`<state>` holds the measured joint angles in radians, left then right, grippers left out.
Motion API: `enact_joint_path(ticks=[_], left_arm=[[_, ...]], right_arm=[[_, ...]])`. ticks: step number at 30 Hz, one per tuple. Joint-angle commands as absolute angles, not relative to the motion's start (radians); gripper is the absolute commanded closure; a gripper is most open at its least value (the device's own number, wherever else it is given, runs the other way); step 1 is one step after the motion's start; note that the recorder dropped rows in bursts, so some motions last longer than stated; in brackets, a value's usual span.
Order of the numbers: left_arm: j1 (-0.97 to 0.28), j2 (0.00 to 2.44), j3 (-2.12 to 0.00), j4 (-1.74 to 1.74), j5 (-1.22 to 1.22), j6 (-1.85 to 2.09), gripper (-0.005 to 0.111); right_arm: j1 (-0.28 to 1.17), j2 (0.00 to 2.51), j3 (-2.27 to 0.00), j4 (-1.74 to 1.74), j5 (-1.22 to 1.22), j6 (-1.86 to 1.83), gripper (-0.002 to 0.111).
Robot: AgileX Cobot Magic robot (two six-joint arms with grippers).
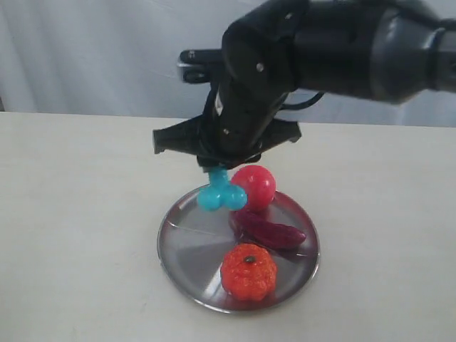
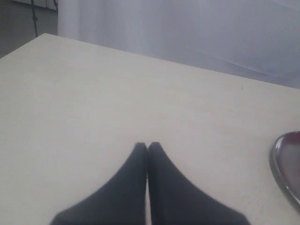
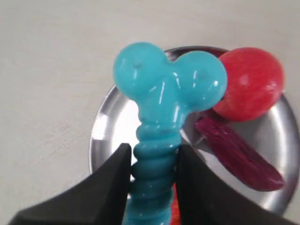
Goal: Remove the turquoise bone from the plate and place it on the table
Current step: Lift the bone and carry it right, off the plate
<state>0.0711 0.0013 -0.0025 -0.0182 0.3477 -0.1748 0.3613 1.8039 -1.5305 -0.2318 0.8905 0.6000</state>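
Right gripper [image 3: 154, 150], jaws clamped on the small turquoise toy bone [image 1: 221, 194] by its ridged shaft — knobs hanging mid-frame, likely to clear the round silver metal plate [image 1: 187, 251]; left gripper [image 2: 147, 148], jaws together.

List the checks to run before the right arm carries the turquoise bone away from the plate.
1. Grip: right tool shut on the ridged shaft of the turquoise bone: ok.
2. Bone lifted clear of the plate: cannot tell; its knobbed end hangs low near the far rim.
3. Bone clear of the red ball: cannot tell; the two look very close.
4. Bare table beside the plate for the set-down: ok.
5. Other arm: left tool shut over the table, apart from the plate: ok.
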Motion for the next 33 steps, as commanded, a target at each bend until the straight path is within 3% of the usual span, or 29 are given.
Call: enact_joint_path(ticks=[1,8,14,26,33], left_arm=[[0.066,0.0,0.0,-0.021,0.342,-0.177,0.107],[0.066,0.0,0.0,-0.021,0.342,-0.177,0.107],[0.066,0.0,0.0,-0.021,0.342,-0.177,0.107],[0.066,0.0,0.0,-0.021,0.342,-0.177,0.107],[0.066,0.0,0.0,-0.021,0.342,-0.177,0.107]], right_arm=[[0.35,1.686,-1.535,-0.329,1.018,0.587,0.091],[0.217,1.592,-1.533,-0.32,1.201,0.492,0.091],[0.116,1.568,-1.489,-0.316,1.213,0.433,0.091],[-0.135,1.579,-1.051,-0.259,0.735,0.417,0.091],[-0.157,1.682,-0.995,-0.26,0.613,0.392,0.091]])
